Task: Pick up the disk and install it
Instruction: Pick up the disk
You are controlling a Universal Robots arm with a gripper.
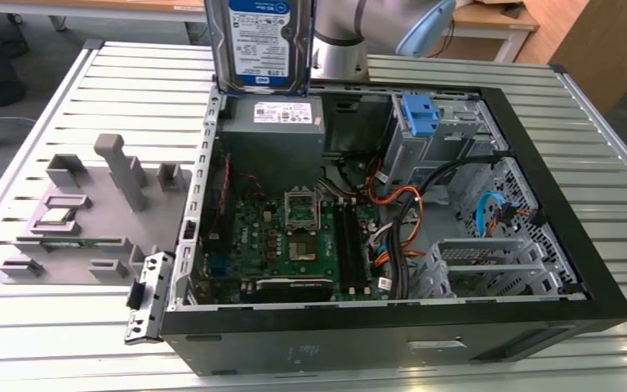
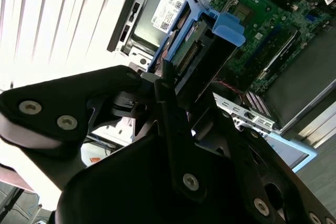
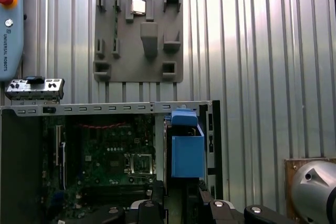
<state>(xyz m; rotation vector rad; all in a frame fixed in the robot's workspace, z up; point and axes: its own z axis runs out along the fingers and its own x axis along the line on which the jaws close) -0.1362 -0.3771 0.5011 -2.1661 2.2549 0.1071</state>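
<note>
**Operator:** One surface to work on?

**Spotter:** One, yes. You have the ribbed silver metal table [image 1: 74,73], with pale wooden furniture [image 1: 602,41] behind it on a grey floor.

**Operator:** What's around it?

**Spotter:** Your open black computer case [image 1: 346,351] lies on its side, with its green motherboard [image 1: 291,237] face up. A grey power supply box [image 1: 273,122] sits at the end farther from the exterior camera, and a bare blue plastic bracket [image 1: 420,114] is in the drive cage. Beside the case, on the exterior view's left, you have a grey moulded fixture plate [image 1: 85,212]. The power supply and the case's rim lie below your load.

**Operator:** And the disk?

**Spotter:** Your black gripper [image 3: 181,187] is clamped on the flat silver metal disk [image 1: 261,45] (blue bracket along its edges). The disk is in the air above the power supply end. It stands on end, long axis vertical, with its label toward the exterior camera.
</note>
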